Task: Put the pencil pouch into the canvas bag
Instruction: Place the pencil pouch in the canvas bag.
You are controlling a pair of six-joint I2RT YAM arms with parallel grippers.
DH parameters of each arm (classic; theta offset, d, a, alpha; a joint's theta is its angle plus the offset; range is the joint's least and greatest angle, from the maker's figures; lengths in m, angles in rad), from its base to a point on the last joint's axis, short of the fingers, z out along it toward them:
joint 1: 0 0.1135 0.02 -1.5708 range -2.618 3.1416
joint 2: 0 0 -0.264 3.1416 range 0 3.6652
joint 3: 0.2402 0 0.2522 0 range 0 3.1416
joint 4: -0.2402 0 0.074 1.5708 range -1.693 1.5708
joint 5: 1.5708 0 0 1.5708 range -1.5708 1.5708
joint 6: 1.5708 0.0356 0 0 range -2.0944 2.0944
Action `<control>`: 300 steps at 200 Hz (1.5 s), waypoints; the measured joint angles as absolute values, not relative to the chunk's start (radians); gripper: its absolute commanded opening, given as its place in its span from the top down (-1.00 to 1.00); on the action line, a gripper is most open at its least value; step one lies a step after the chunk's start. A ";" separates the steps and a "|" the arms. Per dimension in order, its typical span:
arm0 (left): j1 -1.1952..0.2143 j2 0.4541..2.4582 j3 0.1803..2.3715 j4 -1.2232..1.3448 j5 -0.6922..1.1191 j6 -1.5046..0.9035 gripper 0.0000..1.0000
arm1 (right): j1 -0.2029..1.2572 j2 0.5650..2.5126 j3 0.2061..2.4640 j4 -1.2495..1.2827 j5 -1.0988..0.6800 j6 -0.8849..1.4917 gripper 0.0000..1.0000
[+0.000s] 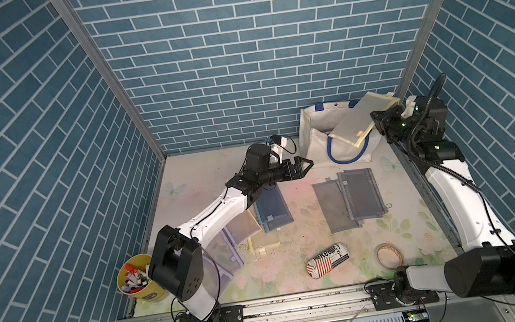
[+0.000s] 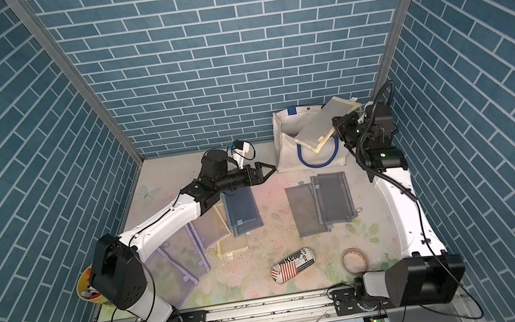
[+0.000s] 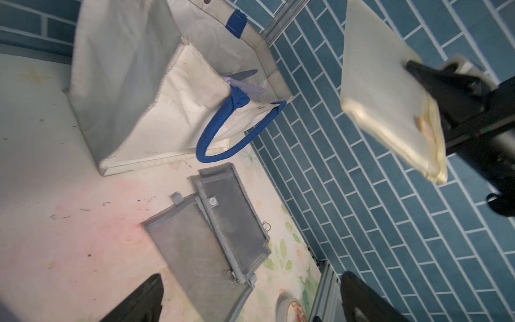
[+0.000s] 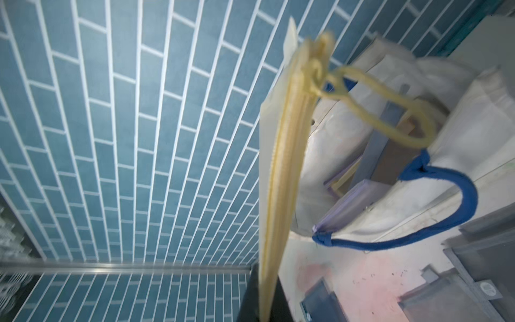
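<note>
The right gripper (image 1: 378,117), upper right of a top view, squeezed the pouch (image 1: 354,119), which slanted down-left over the open bag (image 1: 307,120). The left gripper (image 1: 306,164) gaped, empty.

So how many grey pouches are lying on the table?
2 for sure: a middle pouch, and an outer pouch overlapping it toward the right arm, both near the bag. Edges underneath hint at a hidden third.

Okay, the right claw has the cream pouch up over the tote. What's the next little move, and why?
Probably lower the right claw and shift it over the canvas bag before letting go. The cream pencil pouch hangs tilted above the open mouth, partly past the rim, so releasing it now might let it catch the edge or miss.
</note>
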State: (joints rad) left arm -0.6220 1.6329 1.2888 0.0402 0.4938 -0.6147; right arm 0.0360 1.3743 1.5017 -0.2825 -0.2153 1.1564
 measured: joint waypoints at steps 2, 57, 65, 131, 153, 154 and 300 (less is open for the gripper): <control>-0.622 1.629 1.285 0.034 0.488 -0.609 -0.98 | 0.039 1.385 1.518 -0.288 -0.200 1.157 1.00; -0.631 1.565 1.237 -0.065 0.392 -0.488 -0.99 | 0.125 1.742 1.922 -0.424 0.084 1.234 1.00; -0.632 1.552 1.228 -0.071 0.384 -0.480 -0.99 | 0.133 1.788 1.963 -0.446 0.110 1.240 1.00; -0.633 1.482 1.169 -0.086 0.340 -0.450 -0.99 | 0.173 1.981 2.088 -0.551 0.231 1.313 1.00; -0.633 1.482 1.167 -0.093 0.333 -0.443 -0.99 | 0.180 2.012 2.094 -0.564 0.239 1.331 1.00; -0.633 1.482 1.167 -0.093 0.334 -0.443 -0.99 | 0.180 2.013 2.094 -0.565 0.239 1.331 1.00; -0.633 1.493 1.167 -0.094 0.302 -0.429 -0.99 | 0.184 2.079 2.148 -0.657 0.197 1.374 0.17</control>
State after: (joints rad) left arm -0.6334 1.4933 1.1671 -0.0937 0.3023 -0.4286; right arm 0.1841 2.0789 2.1475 -0.6571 0.1967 1.3735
